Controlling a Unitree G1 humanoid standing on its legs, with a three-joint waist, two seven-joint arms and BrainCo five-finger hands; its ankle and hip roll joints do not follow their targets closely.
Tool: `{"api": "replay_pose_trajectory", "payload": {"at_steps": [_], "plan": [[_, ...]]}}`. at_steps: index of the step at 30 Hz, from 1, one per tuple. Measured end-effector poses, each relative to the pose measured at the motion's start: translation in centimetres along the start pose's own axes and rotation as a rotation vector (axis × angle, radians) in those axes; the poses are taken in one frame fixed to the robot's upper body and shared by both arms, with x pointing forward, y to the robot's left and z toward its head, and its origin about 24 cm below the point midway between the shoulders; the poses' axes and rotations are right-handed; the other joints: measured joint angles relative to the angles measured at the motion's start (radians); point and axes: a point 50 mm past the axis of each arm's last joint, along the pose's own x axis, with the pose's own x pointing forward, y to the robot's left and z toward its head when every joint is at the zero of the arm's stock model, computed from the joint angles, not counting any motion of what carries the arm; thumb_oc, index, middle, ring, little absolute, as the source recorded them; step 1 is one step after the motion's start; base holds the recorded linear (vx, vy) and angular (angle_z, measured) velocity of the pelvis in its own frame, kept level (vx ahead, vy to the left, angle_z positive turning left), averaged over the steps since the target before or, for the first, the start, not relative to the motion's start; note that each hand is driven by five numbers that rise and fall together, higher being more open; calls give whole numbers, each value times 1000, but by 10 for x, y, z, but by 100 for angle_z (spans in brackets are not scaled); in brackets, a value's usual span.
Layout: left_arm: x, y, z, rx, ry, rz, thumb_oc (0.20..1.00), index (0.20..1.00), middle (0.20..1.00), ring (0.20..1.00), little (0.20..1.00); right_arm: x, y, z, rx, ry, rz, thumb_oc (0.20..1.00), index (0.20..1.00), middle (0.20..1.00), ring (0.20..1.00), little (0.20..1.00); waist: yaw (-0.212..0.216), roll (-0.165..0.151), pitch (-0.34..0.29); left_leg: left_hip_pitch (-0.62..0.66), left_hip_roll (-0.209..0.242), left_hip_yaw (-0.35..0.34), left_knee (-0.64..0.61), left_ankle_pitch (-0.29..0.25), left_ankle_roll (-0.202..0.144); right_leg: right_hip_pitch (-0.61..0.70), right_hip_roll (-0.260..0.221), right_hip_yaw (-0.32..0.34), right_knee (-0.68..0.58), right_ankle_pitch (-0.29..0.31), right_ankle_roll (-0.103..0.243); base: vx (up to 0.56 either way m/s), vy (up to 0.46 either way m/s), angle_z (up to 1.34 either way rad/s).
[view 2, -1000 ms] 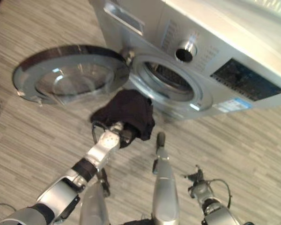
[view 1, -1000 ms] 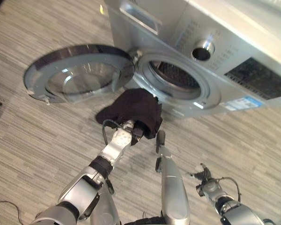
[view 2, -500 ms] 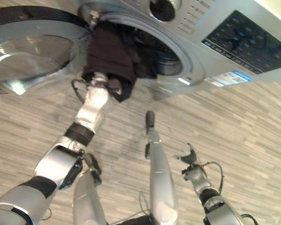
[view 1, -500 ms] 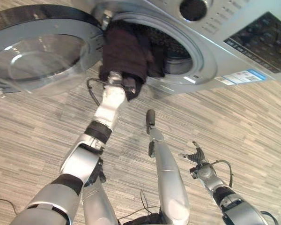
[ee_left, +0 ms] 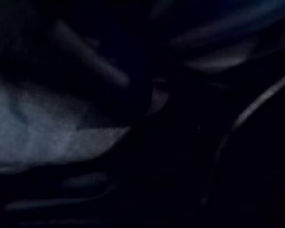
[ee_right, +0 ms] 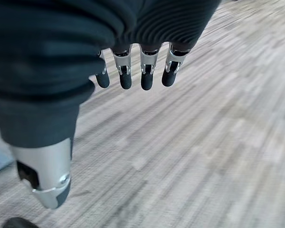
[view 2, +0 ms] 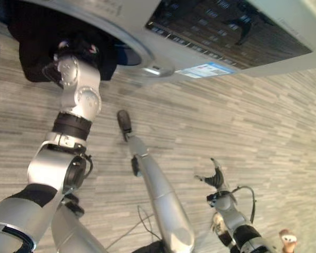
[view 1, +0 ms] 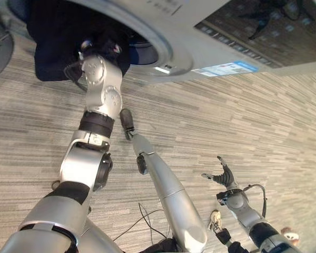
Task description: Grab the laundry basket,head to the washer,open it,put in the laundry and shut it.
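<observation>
While left hand hidden in laundry — right hand open.

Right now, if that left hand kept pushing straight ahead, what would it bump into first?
Most likely the inside of the washer. The left hand reaches into the round opening with the dark laundry bunched around it; its fingers are hidden, and depth inside is unclear.

I see the washer standing on the floor ahead of me, its round opening toward my left. The laundry hangs at that opening's left edge, with my left robot hand reaching into it there. My right robot hand hovers low to my right over the floor, well apart from the washer.
</observation>
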Motion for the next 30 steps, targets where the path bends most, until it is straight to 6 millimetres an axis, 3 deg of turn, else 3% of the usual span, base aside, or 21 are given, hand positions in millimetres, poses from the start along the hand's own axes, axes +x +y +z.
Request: {"api": "replay_pose_trajectory", "payload": {"at_steps": [2,4,6,8,9,10,13,14,15,16,17,18,20,21,24,25,28,30], "plan": [[12,-14,13,-24,-13,9,200,200,200,200,200,-1,-1,-2,-17,1,3,1000,1000,1000,1000,1000,-9,-1,-1,30,9,27,-39,10,-1,2,8,-1,-1,-5,2,84,-48,-19],[39,-27,55,-24,-90,33,200,200,200,200,200,1,-9,-1,-38,-15,-8,1000,1000,1000,1000,1000,-32,-1,-1,89,8,83,-101,34,-6,5,15,-2,-2,-6,2,105,-82,-24],[54,-15,84,54,-186,29,200,200,200,200,200,2,-17,-4,-50,-10,-23,1000,1000,1000,1000,1000,-39,-1,-1,120,7,111,-137,47,-5,7,23,-6,-6,-8,1,67,-98,-19],[53,-28,91,29,-198,-21,200,200,200,200,200,-2,-20,-6,-49,-14,-25,1000,1000,1000,1000,1000,-28,-1,-1,126,2,115,-177,79,-6,0,24,-14,-20,1,-18,31,-68,2],[52,-30,92,32,-202,-40,479,479,479,479,479,-3,-20,-7,-47,-15,-24,1000,1000,1000,1000,1000,-20,-1,-1,131,2,118,-197,91,-6,0,24,-16,-23,3,-20,9,-9,14],[52,-32,87,83,-187,-77,1000,1000,1000,1000,1000,-3,-20,-5,-43,-25,-20,1000,1000,1000,1000,1000,-6,0,-1,141,-7,121,-225,112,-6,0,22,-19,-24,3,-20,0,8,11],[57,-29,76,383,-130,-183,1000,1000,1000,1000,1000,-1,-28,-2,-37,-45,-30,1000,1000,1000,1000,1000,26,5,-2,155,-21,132,-259,131,-7,1,13,-14,-29,6,-24,-7,40,11],[64,-20,70,774,-119,-251,1000,1000,1000,1000,1000,0,-38,-2,-50,-49,-41,1000,1000,1000,1000,1000,46,21,-6,151,-36,132,-268,138,-5,1,3,-16,-35,2,-20,-17,13,14],[63,-15,58,968,-72,-295,1000,1000,1000,1000,1000,1,-46,-4,-70,-46,-47,1000,1000,1000,1000,1000,55,35,-12,151,-40,129,-279,146,-8,1,0,-14,-41,3,-20,-29,6,21],[64,-4,49,1159,-10,-323,1000,1000,1000,1000,1000,5,-55,-1,-97,-53,-57,1000,1000,1000,1000,1000,68,56,-22,147,-44,125,-294,156,-6,1,-9,-17,-50,4,-21,-22,13,16],[64,0,46,1230,11,-333,1000,1000,1000,1000,1000,6,-58,1,-101,-60,-58,1000,1000,1000,1000,1000,67,61,-25,146,-46,122,-302,162,-8,1,-10,-19,-52,6,-22,-17,5,20],[61,7,33,1458,69,-379,1000,1000,1000,1000,1000,11,-63,13,-117,-104,-49,1000,1000,1000,1000,1000,66,61,-25,144,-52,112,-315,170,-7,0,-16,-26,-54,7,-23,-15,27,13],[59,17,23,1705,115,-422,1000,1000,1000,1000,1000,12,-68,24,-134,-157,-34,1000,1000,1000,1000,1000,62,61,-26,131,-50,102,-311,170,-7,0,-16,-34,-61,12,-30,-10,30,7],[60,36,22,1929,161,-436,1000,1000,1000,1000,1000,11,-75,37,-155,-213,-19,1000,1000,1000,1000,1000,57,58,-28,129,-46,103,-311,170,-7,0,-15,-34,-69,19,-32,-6,45,0],[58,47,17,2133,202,-490,1000,1000,1000,1000,1000,11,-80,41,-154,-227,-16,1000,1000,1000,1000,1000,45,55,-30,131,-42,106,-311,169,-7,0,-13,-36,-67,18,-31,-3,46,-2],[58,54,16,2284,211,-520,1000,1000,1000,1000,1000,10,-80,37,-166,-215,8,1000,1000,1000,1000,1000,36,52,-32,133,-42,109,-310,169,-7,3,-13,-35,-67,16,-28,0,0,0],[54,45,10,2374,188,-577,1000,1000,1000,1000,1000,6,-76,27,-178,-181,42,1000,1000,1000,1000,1000,29,46,-36,133,-42,109,-311,169,-7,3,-14,-35,-67,16,-27,-10,36,0],[47,22,-2,2427,89,-672,1000,1000,1000,1000,1000,3,-74,19,-188,-157,60,1000,1000,1000,1000,1000,29,45,-36,131,-51,108,-311,169,-7,4,-21,-35,-66,15,-26,-8,11,5]]}}
